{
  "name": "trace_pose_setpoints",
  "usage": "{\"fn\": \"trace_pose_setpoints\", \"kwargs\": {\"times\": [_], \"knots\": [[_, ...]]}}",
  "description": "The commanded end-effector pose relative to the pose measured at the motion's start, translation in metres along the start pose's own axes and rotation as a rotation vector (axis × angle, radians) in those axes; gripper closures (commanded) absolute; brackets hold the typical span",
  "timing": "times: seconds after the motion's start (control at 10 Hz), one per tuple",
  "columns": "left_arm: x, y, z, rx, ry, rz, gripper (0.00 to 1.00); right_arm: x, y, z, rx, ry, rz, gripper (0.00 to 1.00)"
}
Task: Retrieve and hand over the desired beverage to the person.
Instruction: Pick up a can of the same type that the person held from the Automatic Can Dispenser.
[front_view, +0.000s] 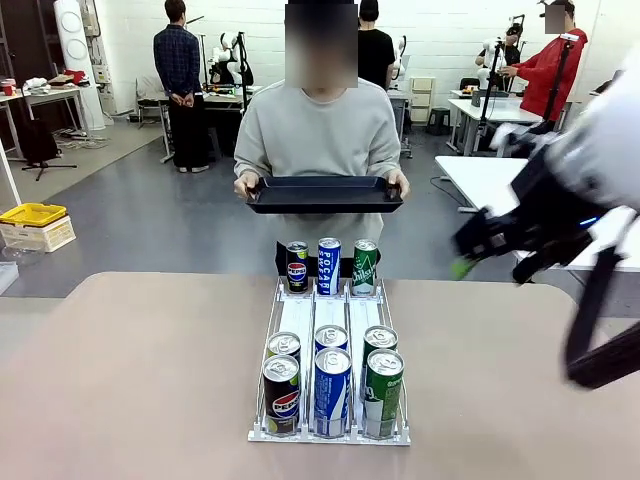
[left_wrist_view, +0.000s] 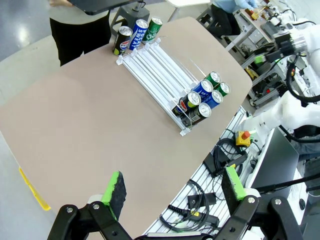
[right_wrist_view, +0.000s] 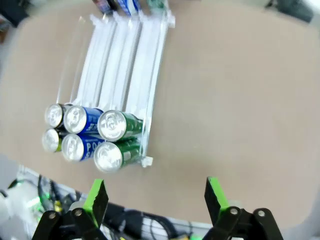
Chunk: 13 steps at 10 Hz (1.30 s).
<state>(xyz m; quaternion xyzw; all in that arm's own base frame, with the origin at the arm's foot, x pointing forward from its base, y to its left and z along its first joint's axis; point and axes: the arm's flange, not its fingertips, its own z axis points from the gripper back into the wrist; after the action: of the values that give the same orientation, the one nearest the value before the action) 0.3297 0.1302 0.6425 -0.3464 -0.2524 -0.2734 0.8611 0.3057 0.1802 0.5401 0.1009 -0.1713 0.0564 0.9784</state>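
A white three-lane can rack (front_view: 330, 320) lies mid-table. At its near end stand several cans: black cola (front_view: 281, 394), blue (front_view: 332, 390) and green (front_view: 382, 392). Three more cans (front_view: 328, 266) stand at its far end. The person (front_view: 320, 130) stands behind the table holding a dark tray (front_view: 325, 193) in both hands. My right gripper (front_view: 470, 255) hovers blurred above the table's right side, and in its wrist view it (right_wrist_view: 156, 196) is open, with the near cans (right_wrist_view: 112, 125) off to the left. My left gripper (left_wrist_view: 173, 186) is open over the table edge, far from the rack (left_wrist_view: 160, 65).
The brown table (front_view: 130, 380) is bare on both sides of the rack. Cables and a red stop button (left_wrist_view: 243, 136) lie beyond the robot-side edge. Other people and tables stand far behind the person.
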Motion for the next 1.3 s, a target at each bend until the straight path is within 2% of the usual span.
{"fn": "trace_pose_setpoints", "kwargs": {"times": [0.0, 0.2, 0.4, 0.5, 1.1, 1.2], "knots": [[0.0, 0.001, 0.003, -0.015, -0.014, -0.021, 0.0, 0.028, 0.023, -0.038, -0.057, 0.064, -0.111, 0.0], [0.0, 0.001, 0.003, -0.015, -0.014, -0.021, 0.0, 0.027, 0.04, -0.048, -0.013, 0.072, -0.107, 0.0], [0.0, 0.001, 0.003, -0.015, -0.014, -0.021, 0.0, 0.027, 0.038, -0.044, 0.009, 0.051, -0.075, 0.0], [0.0, 0.001, 0.003, -0.015, -0.014, -0.021, 0.0, 0.025, 0.04, -0.059, -0.016, 0.087, -0.102, 0.0], [0.0, 0.001, 0.003, -0.015, -0.014, -0.021, 0.0, 0.027, 0.04, -0.055, -0.005, 0.085, -0.1, 0.0], [0.0, 0.001, 0.003, -0.015, -0.014, -0.021, 0.0, 0.019, 0.051, -0.059, -0.059, 0.086, -0.093, 0.0]]}}
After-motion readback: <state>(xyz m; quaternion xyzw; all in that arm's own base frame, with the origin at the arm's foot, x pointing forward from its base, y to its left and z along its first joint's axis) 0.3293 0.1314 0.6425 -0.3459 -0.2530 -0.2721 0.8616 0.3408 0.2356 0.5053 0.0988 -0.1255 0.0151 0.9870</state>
